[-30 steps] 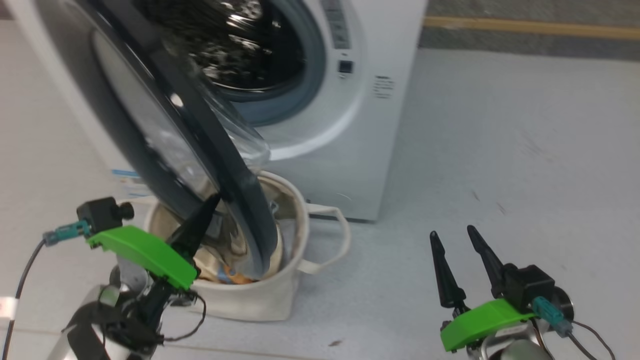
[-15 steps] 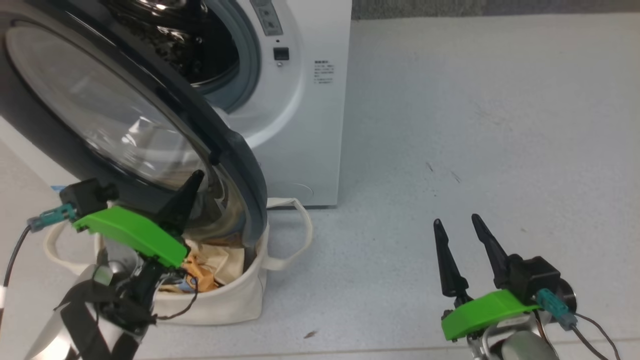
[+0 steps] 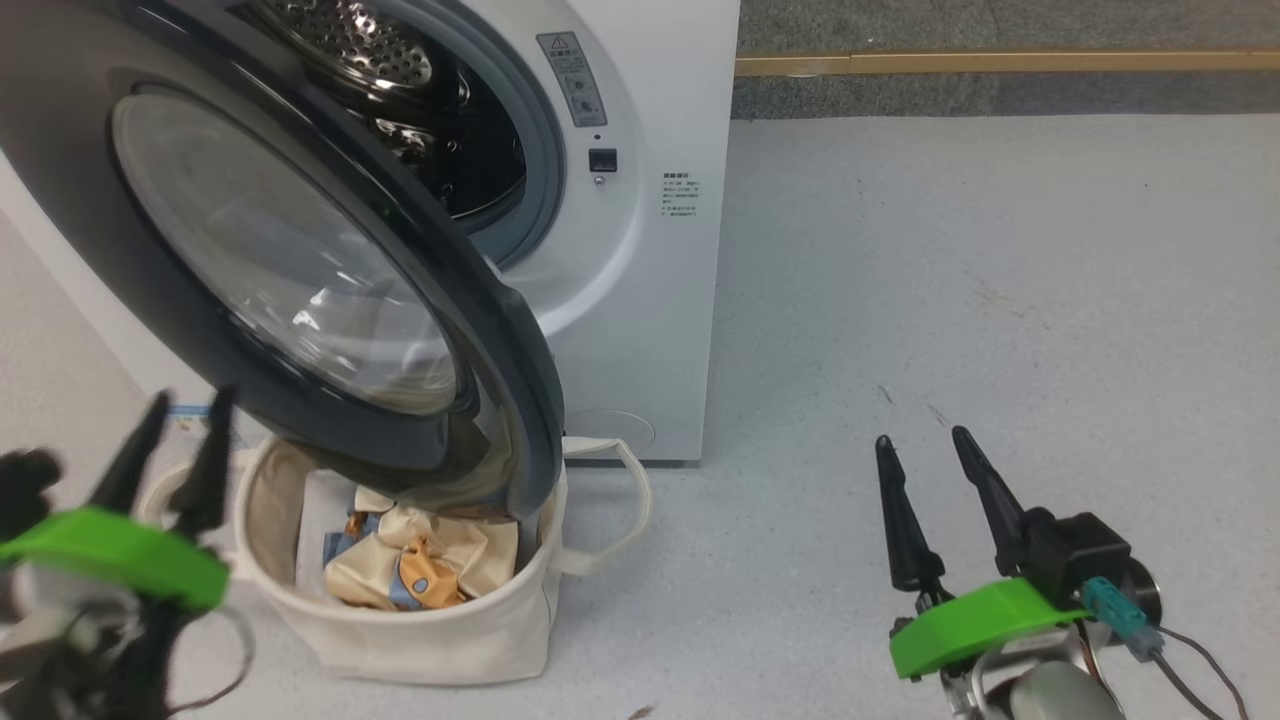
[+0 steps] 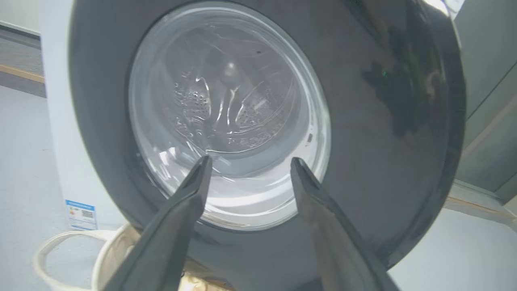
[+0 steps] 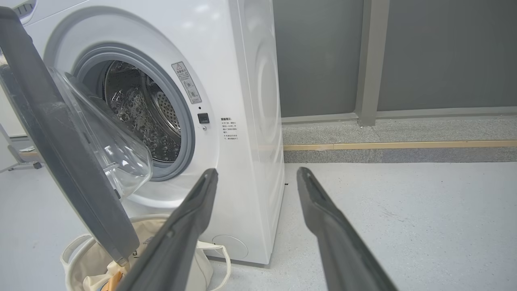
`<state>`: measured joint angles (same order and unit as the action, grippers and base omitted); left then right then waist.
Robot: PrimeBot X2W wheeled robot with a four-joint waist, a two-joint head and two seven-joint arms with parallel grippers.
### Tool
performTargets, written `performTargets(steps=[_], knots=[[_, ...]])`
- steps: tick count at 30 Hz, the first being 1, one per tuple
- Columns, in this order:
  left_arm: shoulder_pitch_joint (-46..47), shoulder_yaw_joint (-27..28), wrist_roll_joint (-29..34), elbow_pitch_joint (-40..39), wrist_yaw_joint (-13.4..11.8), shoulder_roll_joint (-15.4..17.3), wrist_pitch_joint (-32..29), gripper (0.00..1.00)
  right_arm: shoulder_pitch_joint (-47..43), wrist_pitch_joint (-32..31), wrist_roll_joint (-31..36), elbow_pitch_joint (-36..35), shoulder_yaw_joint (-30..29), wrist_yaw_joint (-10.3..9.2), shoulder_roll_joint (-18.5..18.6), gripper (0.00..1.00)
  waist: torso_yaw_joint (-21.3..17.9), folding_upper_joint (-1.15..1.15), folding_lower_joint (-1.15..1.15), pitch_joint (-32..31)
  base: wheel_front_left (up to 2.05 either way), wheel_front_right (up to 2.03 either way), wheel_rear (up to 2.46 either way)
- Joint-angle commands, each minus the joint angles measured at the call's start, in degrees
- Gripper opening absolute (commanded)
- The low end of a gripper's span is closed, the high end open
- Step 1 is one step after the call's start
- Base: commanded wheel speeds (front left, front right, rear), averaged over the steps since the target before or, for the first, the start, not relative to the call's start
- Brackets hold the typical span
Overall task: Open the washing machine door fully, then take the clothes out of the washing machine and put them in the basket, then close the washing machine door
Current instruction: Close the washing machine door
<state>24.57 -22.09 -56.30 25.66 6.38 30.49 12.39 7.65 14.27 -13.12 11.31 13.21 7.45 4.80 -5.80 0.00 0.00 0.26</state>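
Partly open door (image 3: 300,250) hangs over basket (image 3: 400,640), clothes (image 3: 420,570) inside it. Both wide, empty: left gripper (image 3: 192,398) just left of basket, right gripper (image 3: 921,436) well right of it.

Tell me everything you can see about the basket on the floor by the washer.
The basket is a round, soft cream canvas tub with two loop handles, standing upright on the grey floor right before the washing machine. The lower edge of the open door overhangs its rim. Crumpled cream clothes with blue and orange patches lie inside.
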Motion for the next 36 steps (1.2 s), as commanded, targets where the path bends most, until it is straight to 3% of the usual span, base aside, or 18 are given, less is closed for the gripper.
performTargets(steps=[1,8,21,36], knots=[[0.9,4.1,1.1,-1.0,-0.7,4.0,1.3,1.0,0.8,0.7,0.6,-2.2,0.8,0.03,0.2,1.0,0.0,0.0,0.0,0.1,0.0,0.0,0.0],[-7.4,11.7,6.5,-1.8,-3.0,7.4,2.6,1.0,0.8,0.7,0.6,-2.5,0.4,0.03,0.2,1.0,-0.1,0.0,0.0,0.2,0.0,0.0,0.0],[-17.3,18.3,20.1,-5.6,-1.3,0.6,2.6,1.0,-0.5,0.7,1.3,-1.8,-0.8,0.03,-0.3,1.0,-0.5,0.0,0.0,-1.3,0.0,0.0,0.0],[-19.7,23.4,25.6,-9.3,0.5,-2.5,2.6,1.0,-1.2,0.7,1.1,-0.9,-0.8,0.03,-0.5,1.0,-0.6,0.0,0.0,-1.6,0.0,0.0,0.0]])
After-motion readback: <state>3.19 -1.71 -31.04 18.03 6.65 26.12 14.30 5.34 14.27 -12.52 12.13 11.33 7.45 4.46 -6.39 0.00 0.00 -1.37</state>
